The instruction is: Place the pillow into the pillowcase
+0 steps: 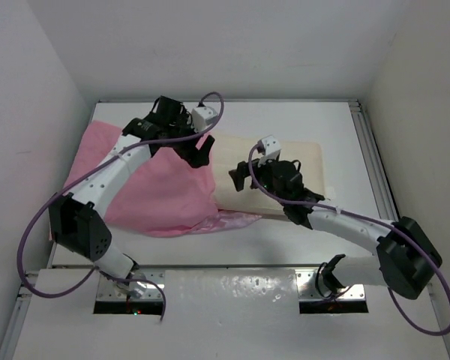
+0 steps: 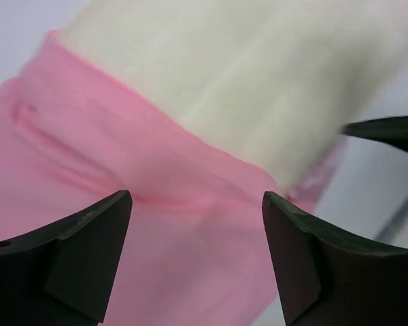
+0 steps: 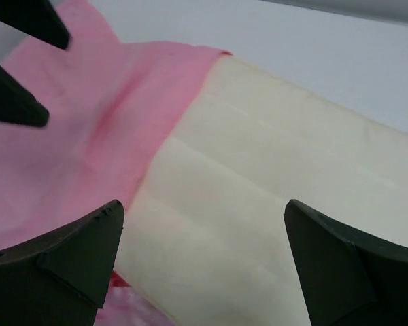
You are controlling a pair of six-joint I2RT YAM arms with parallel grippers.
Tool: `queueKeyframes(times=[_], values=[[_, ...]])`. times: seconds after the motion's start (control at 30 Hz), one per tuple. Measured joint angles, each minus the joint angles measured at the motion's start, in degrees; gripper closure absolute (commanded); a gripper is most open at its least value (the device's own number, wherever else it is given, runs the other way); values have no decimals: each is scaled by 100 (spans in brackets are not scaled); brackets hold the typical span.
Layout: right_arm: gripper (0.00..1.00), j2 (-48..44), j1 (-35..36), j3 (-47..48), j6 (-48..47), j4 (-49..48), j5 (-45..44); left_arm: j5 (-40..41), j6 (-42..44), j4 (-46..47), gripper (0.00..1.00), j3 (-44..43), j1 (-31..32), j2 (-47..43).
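The cream pillow lies across the middle of the table. Its left end sits inside the mouth of the pink satin pillowcase, with pink cloth both over and under it. My left gripper is open and empty, just above the pillowcase's top hem. In the left wrist view the gripper hangs over pink cloth, with the pillow beyond. My right gripper is open and empty above the pillow, near the hem. The right wrist view shows the gripper over the pillow, with the pillowcase to its left.
White walls close in the table on the left, back and right. A metal rail runs along the right side. A white board lies at the near edge between the arm bases. Purple cables loop beside both arms. The two grippers are close together.
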State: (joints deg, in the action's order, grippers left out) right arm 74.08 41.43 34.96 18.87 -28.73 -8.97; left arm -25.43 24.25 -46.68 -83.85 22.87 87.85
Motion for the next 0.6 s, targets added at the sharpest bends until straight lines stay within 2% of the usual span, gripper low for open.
queueKeyframes(times=[0.2, 0.33, 0.43, 0.5, 0.53, 0.57, 0.6], values=[[1, -162, -970, 372, 302, 1355, -903, 1421, -927, 697, 20, -973, 0, 1384], [1, -162, -1958, 566, 632, 1858, -903, 2122, -1141, 872, 24, -1427, 46, 2280], [1, -94, -2590, 575, 807, 2144, -798, 2568, -1202, 844, 38, -1803, 116, 2828], [1, 92, -2857, 619, 892, 2330, -688, 2697, -1239, 866, 52, -1934, 146, 3060], [1, 232, -2986, 651, 953, 2417, -577, 2717, -1246, 870, 64, -1934, 157, 3123], [4, 396, -3108, 682, 1008, 2490, -428, 2721, -1266, 848, 71, -1934, 166, 3165], [18, 553, -3198, 693, 1047, 2520, -306, 2723, -1274, 846, 79, -1934, 173, 3189]])
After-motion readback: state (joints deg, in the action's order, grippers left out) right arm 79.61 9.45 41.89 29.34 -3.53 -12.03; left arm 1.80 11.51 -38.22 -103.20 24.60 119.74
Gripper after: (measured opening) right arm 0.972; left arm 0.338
